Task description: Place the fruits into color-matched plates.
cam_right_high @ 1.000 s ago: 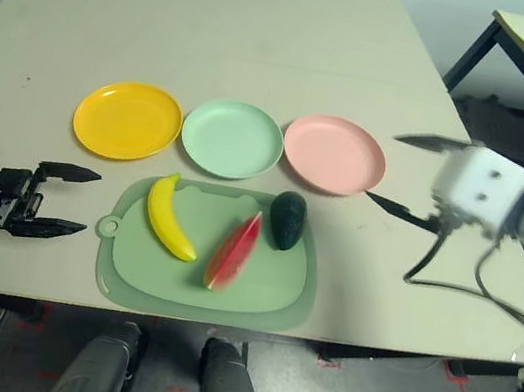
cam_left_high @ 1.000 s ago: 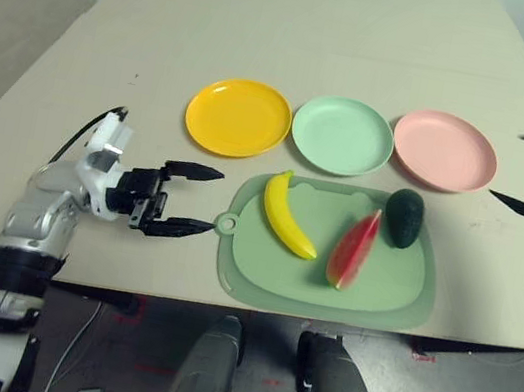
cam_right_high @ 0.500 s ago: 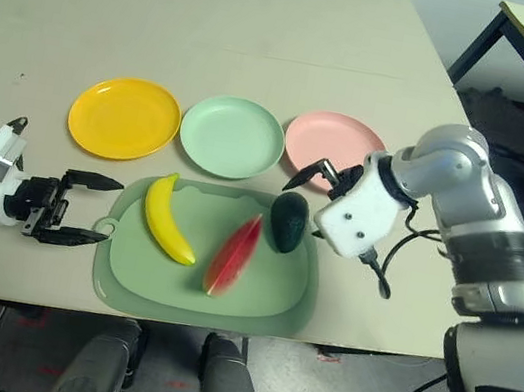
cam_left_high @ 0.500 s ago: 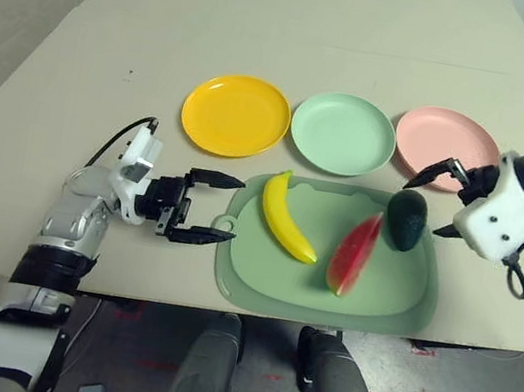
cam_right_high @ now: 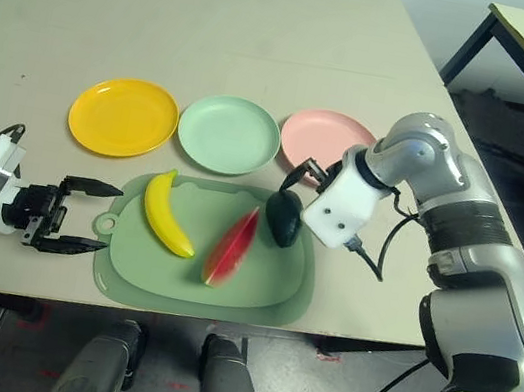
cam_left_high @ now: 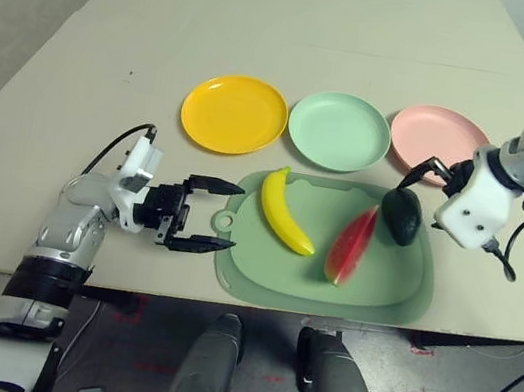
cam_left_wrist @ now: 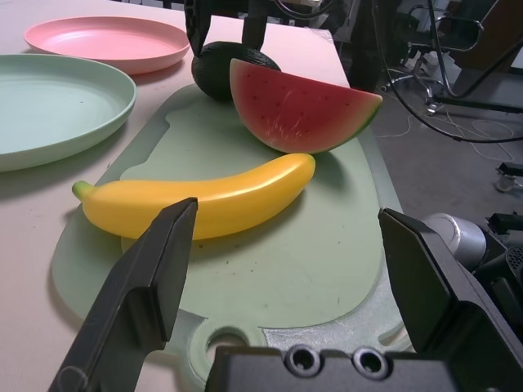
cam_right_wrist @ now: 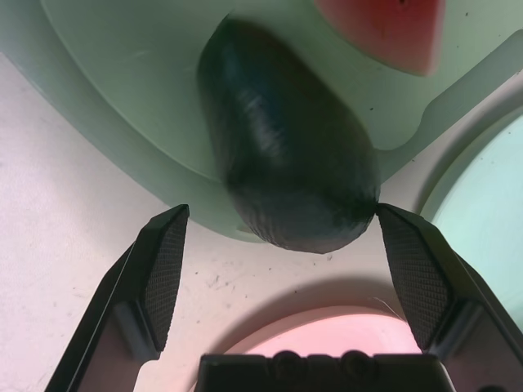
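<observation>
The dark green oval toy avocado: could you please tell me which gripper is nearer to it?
Right. The right gripper hangs directly over the dark green oval toy avocado, open fingers flanking it. The left gripper waits beside the green cutting board.

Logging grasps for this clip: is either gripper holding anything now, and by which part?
Nothing is held. The right gripper has open jaws above the avocado; the left gripper is open beside the cutting board.

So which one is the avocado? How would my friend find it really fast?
Look for the big green cutting board near the table's front edge, with three toy fruits on it. The avocado sits at its far right corner, just under the open right pincer. It is the only dark, egg-shaped one; the banana is yellow, the watermelon wedge red.
</observation>
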`<control>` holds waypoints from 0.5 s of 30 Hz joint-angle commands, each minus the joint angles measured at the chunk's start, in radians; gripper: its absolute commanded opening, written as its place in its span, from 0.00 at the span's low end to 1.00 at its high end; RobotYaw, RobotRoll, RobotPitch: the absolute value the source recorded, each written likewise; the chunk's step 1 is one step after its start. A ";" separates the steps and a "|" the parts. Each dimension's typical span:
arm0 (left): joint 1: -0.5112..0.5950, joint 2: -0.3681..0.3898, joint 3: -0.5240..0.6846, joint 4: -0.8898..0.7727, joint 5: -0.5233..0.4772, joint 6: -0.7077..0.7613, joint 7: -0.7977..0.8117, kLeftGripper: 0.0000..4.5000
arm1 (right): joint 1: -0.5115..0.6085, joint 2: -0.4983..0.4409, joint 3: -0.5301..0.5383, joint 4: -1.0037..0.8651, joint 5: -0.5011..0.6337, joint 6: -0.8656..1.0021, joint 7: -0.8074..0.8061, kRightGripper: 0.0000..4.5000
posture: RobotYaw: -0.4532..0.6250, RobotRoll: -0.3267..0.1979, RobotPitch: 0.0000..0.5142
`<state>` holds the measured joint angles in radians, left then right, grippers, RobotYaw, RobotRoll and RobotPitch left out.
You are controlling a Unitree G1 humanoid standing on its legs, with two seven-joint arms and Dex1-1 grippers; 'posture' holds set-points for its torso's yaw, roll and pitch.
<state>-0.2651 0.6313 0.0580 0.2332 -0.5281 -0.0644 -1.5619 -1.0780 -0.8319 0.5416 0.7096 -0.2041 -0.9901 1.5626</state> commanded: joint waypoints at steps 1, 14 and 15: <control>0.011 0.008 -0.010 -0.015 0.019 -0.010 -0.003 1.00 | -0.001 0.001 0.006 -0.004 -0.011 0.009 -0.002 0.99 | 0.46 0.62 0.35; -0.005 0.007 -0.011 0.017 0.035 -0.030 -0.017 1.00 | 0.085 -0.046 0.005 -0.267 0.107 0.298 0.052 0.99 | 0.45 0.62 0.34; -0.006 0.006 -0.013 0.018 0.037 -0.032 -0.018 1.00 | 0.091 -0.059 0.011 -0.280 0.107 0.315 0.052 0.99 | 0.45 0.62 0.34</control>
<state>-0.2724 0.6329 0.0576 0.2413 -0.5081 -0.0834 -1.5691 -0.9980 -0.8642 0.5378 0.4668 -0.1157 -0.7118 1.6043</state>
